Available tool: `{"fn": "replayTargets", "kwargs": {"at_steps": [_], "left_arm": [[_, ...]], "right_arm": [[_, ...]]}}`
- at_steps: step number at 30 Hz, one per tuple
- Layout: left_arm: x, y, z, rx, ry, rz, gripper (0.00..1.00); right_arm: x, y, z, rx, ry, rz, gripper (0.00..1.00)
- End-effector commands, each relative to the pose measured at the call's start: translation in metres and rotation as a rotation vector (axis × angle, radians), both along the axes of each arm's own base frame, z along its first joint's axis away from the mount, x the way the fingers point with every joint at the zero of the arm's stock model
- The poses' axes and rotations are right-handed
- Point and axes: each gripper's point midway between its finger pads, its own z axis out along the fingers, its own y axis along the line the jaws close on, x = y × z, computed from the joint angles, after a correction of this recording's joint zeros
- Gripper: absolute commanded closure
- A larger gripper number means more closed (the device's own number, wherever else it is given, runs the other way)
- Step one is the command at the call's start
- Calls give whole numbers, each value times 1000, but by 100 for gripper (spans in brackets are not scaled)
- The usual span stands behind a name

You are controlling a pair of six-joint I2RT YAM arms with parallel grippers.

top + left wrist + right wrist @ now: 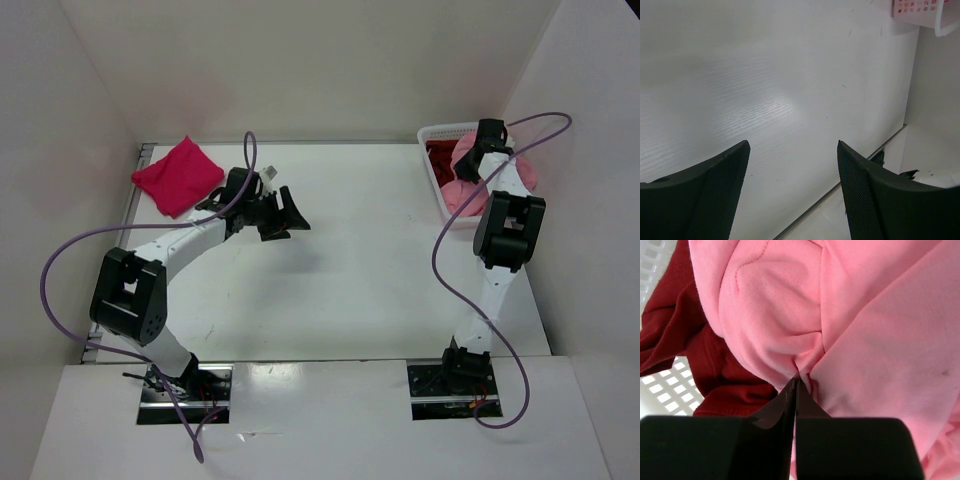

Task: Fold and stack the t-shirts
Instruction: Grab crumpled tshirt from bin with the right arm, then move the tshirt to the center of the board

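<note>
In the white lattice plastic basket (445,129) the right gripper (796,381) pinched the light salmon-pink cloth t-shirt (865,340) beside a dark red t-shirt (670,340), while the left gripper (792,150) gaped empty well away from it, the crimson-pink t-shirt (178,175) farther still.

Crimson-pink t-shirt (178,175): folded to a rough square, lying flat, turned diagonal, at far-left corner of table (350,290). Salmon-pink t-shirt (865,340): unfolded, bunched, heaped in white lattice basket (440,130) at table's far-right corner; one fold pinched in closed right gripper (796,382). Dark red t-shirt (670,335): crumpled, same basket, partly under salmon one, showing toward basket's far-left corner.
</note>
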Motion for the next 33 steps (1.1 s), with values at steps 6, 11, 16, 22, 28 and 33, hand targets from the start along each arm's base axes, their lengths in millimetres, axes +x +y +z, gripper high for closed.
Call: {"fn": "replayTargets", "kwargs": {"at_steps": [6, 11, 16, 22, 28, 33], "left_arm": [[13, -6, 31, -29, -83, -23, 22], [17, -10, 45, -51, -111, -37, 22], [19, -13, 62, -73, -134, -39, 24], [31, -3, 82, -96, -163, 5, 24], [50, 49, 88, -123, -142, 158, 24], [61, 107, 95, -144, -147, 312, 24]], "right_arm": [[-29, -8, 167, -60, -333, -69, 99], [-57, 5, 206, -49, -415, -46, 99], [-93, 27, 288, -38, -589, 32, 99], [-147, 115, 429, 114, -898, 357, 99], [-239, 276, 549, 360, -1179, 900, 99], [-286, 321, 593, 505, -1276, 1112, 99]]}}
